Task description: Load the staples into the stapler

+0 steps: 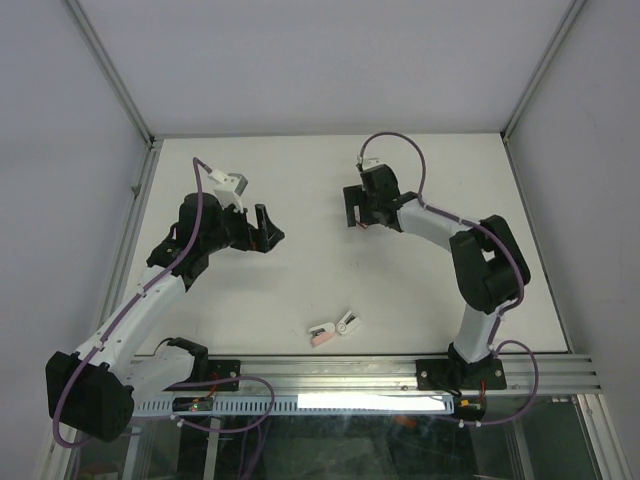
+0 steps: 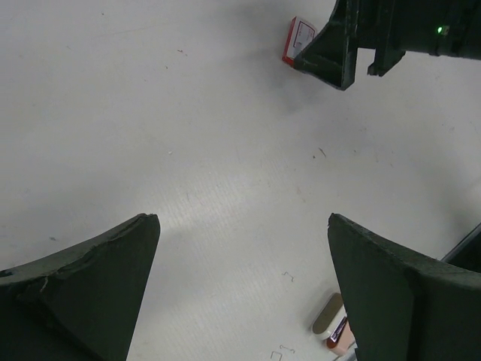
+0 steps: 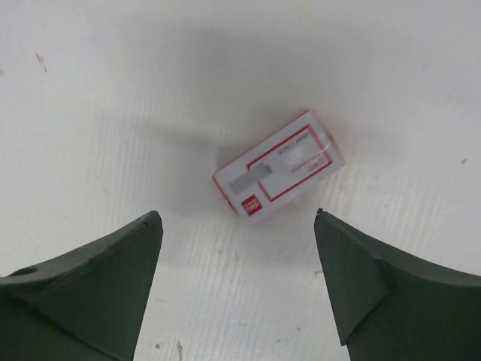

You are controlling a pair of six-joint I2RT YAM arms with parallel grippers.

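Bright light makes the white table [image 1: 300,200] glow. Shadows are soft and grey. Wrist pictures look slightly fuzzy.

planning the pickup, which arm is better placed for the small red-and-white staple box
Right: the right end effector, open, hangs over the red-and-white rectangular staple box; the left end effector is farther away.

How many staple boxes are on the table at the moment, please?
1. The staple box lies flat on the table just ahead of the open right gripper, far from the stapler near the front edge. No other shows, though one may be hidden.
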